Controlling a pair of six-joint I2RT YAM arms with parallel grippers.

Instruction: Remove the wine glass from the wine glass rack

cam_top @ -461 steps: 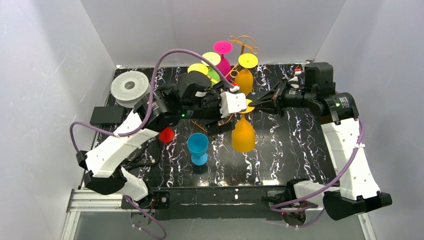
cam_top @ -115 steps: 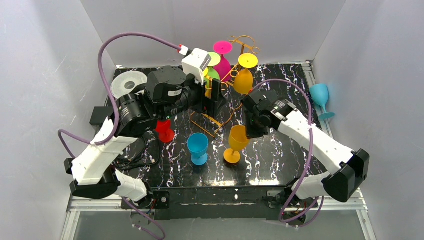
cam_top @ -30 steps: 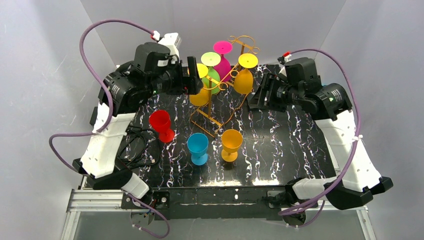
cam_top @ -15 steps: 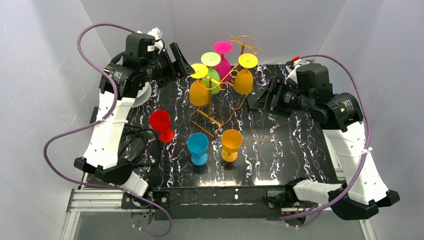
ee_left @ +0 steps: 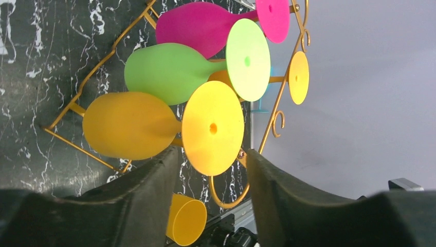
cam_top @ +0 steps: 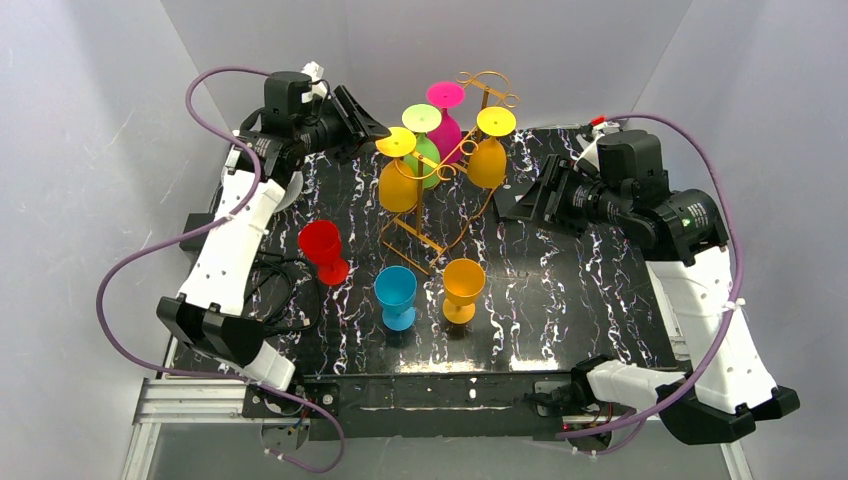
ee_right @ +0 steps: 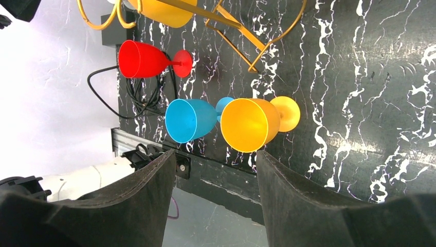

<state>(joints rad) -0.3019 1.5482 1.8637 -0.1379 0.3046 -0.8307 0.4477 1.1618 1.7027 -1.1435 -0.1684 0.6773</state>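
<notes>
We're pointing L gripper (ee_left: pixel 212 154) at orange wine glass (ee_left: pixel 128 126) on rack (ee_left: pixel 97 67): stem running off to the left, foot between part-open fingers; R gripper (ee_right: pixel 212 159) gaping, farther.

Left arm (cam_top: pixel 235 240): white shell links, black round joints, black elbow block.
Right arm (cam_top: pixel 705 300): same white links and black motor housings; a tiny green light (cam_top: pixel 690 208) near the wrist.
Cables (cam_top: pixel 110 290): purple, looping from base to wrist on each arm.
Plugs (cam_top: pixel 312 70): white, red-tipped.
Left fingers (ee_left: pixel 139 206): broad, matte black, curved inner edges.
Right fingers (ee_right: pixel 144 206): likewise black.
</notes>
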